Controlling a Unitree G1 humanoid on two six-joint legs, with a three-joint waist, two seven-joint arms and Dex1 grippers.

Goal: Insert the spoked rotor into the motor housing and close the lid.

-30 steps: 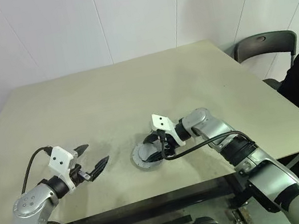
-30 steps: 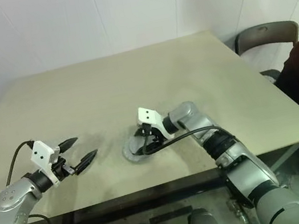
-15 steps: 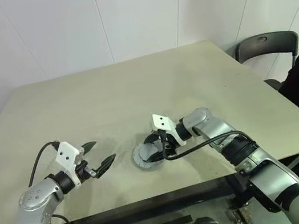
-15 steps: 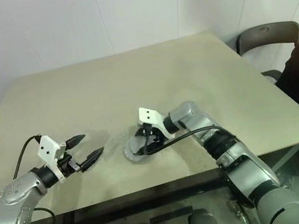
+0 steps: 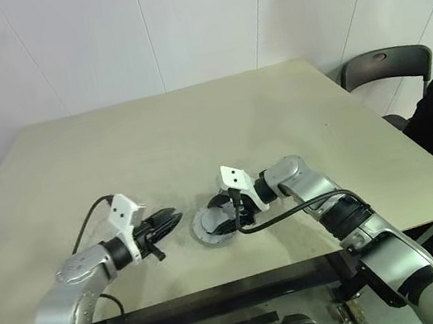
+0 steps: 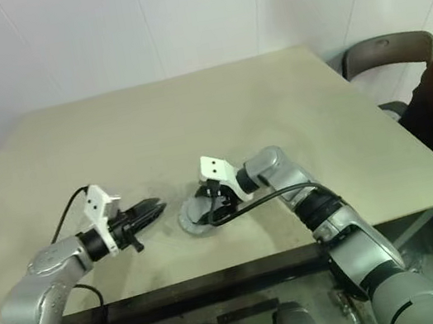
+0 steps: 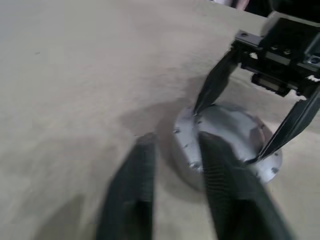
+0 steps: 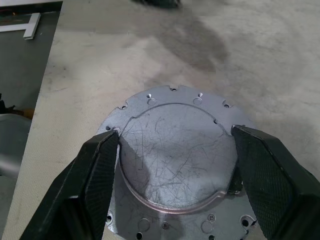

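A: What lies ahead of the left gripper (image 7: 172, 172)?

B: The round grey motor housing on the table (image 7: 75, 65), with the lid on top, just past the tips. One finger (image 7: 220, 190) overlaps its near edge; contact cannot be confirmed.

A: Finger spacing?

B: Narrow gap, nothing between them.

A: Anything else at the lid?

B: The right gripper (image 7: 252, 127), beyond it, with one black fingertip at each side of the lid's raised centre.
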